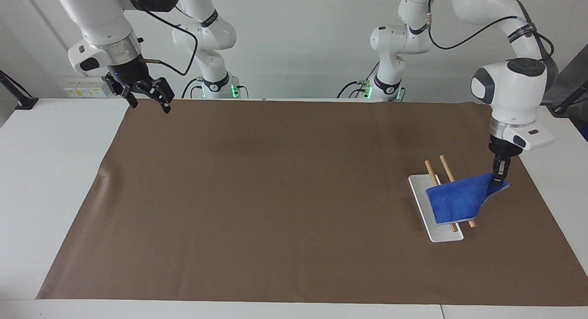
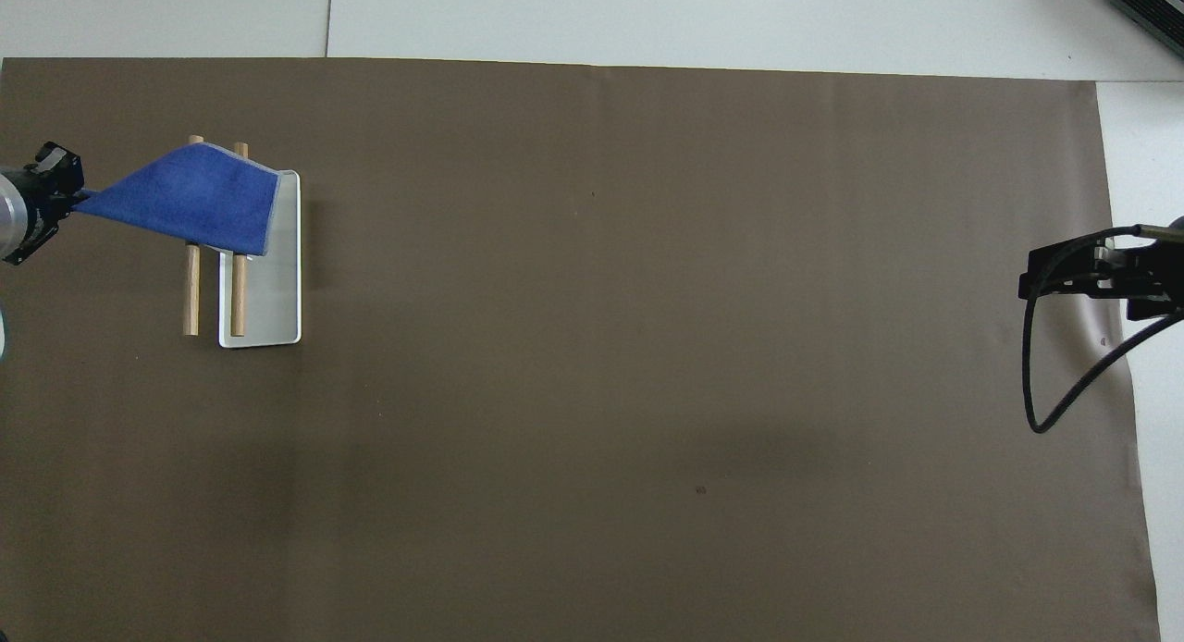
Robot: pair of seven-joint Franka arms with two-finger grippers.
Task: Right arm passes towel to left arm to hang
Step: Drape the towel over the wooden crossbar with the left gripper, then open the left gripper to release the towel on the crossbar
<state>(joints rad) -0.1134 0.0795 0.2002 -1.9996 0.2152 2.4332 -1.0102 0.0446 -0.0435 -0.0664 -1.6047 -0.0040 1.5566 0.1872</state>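
The blue towel (image 1: 455,200) lies draped over the two wooden rods (image 1: 446,168) of a small rack with a white base (image 1: 444,235). My left gripper (image 1: 498,178) is shut on one corner of the towel and holds it up beside the rack, over the mat toward the left arm's end of the table. The overhead view shows the towel (image 2: 199,198) stretched from the rods (image 2: 191,290) to the left gripper (image 2: 67,193). My right gripper (image 1: 149,103) waits open and empty over the mat's corner by its own base; it also shows in the overhead view (image 2: 1064,279).
A brown mat (image 1: 275,195) covers most of the white table (image 1: 50,181). The green-lit bases of my two white arms (image 1: 211,48) stand at the robots' edge. A loose black cable (image 2: 1064,383) hangs from the right arm.
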